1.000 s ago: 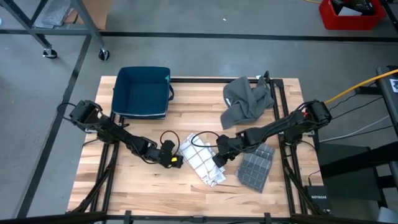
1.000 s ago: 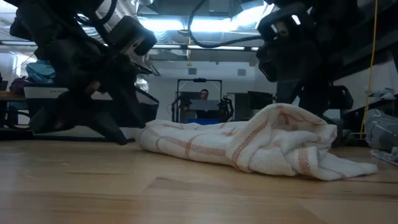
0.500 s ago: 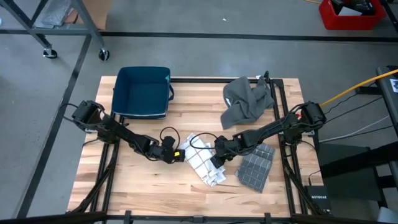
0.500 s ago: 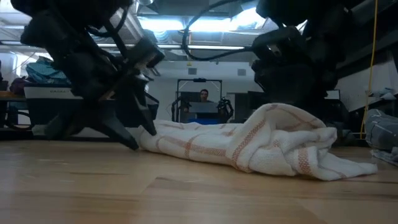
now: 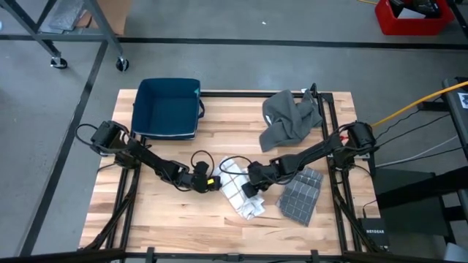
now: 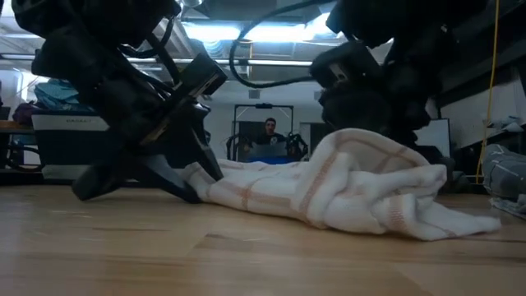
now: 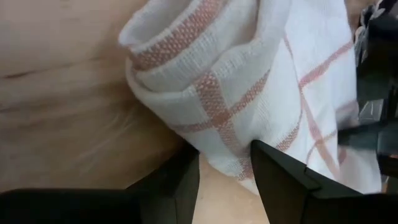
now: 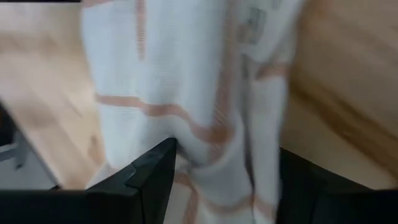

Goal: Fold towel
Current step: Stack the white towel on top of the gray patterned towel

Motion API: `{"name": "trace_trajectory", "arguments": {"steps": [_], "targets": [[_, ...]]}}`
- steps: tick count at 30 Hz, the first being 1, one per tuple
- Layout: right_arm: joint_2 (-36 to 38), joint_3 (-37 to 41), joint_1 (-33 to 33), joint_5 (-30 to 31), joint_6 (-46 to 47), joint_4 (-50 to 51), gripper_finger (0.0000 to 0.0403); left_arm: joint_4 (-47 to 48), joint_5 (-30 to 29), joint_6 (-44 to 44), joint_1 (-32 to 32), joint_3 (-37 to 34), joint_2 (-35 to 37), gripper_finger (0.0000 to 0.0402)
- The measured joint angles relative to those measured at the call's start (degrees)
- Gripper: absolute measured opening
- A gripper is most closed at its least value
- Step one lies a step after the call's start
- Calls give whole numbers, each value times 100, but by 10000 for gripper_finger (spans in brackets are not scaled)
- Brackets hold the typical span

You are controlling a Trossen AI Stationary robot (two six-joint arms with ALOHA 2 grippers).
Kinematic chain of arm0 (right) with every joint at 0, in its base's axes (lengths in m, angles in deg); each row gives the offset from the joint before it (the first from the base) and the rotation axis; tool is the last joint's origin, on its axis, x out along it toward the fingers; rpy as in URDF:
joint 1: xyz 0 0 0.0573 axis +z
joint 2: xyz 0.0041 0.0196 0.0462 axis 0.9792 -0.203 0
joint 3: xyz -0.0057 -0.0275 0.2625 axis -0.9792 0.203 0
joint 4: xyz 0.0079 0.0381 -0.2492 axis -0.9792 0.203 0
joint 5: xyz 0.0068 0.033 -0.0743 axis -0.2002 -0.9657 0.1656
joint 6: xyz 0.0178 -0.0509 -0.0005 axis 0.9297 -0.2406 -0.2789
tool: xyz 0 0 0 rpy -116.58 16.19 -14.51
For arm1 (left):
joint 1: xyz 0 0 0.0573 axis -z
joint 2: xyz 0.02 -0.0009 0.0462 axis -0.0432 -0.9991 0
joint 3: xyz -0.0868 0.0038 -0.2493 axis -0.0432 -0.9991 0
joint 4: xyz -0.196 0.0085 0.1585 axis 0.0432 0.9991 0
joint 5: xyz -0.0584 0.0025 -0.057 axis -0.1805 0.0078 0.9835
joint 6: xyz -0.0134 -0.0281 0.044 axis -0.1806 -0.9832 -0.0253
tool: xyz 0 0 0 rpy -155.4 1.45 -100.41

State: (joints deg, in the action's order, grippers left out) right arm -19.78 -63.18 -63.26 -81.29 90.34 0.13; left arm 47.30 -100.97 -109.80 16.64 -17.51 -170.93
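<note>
- The left gripper [image 5: 213, 182] sits low at the towel's [image 5: 238, 191] left edge, fingers [image 7: 280, 177] narrowly parted around a fold of cloth.
- The right gripper [image 5: 248, 186] straddles the towel's right side, fingers spread wide over it.
- The towel lies bunched at the table's [image 5: 161, 219] near middle.
- A grey cloth [image 5: 289, 117] lies far right, a blue bin [image 5: 167, 107] far left.

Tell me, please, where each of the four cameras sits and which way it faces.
High view: overhead, straight down on the table, both arms, the white checked towel.
Low view: table-top height, level across the towel into the room; arms descend from above.
Left wrist view: past the left pincer, open at the towel's edge.
Right wrist view: past the right pincer, open over the towel.
All four share the towel.
</note>
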Motion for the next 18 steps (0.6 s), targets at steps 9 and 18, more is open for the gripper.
{"name": "trace_trajectory", "arguments": {"steps": [9, 18], "targets": [[-68, 33, 39, -22, 156, -720, 211, -23, -165, 960, -143, 2, -7, 96], [-66, 33, 492, 711, 427, -799, 62, -29, -442, 2000, -71, 37, -24, 13]]}}
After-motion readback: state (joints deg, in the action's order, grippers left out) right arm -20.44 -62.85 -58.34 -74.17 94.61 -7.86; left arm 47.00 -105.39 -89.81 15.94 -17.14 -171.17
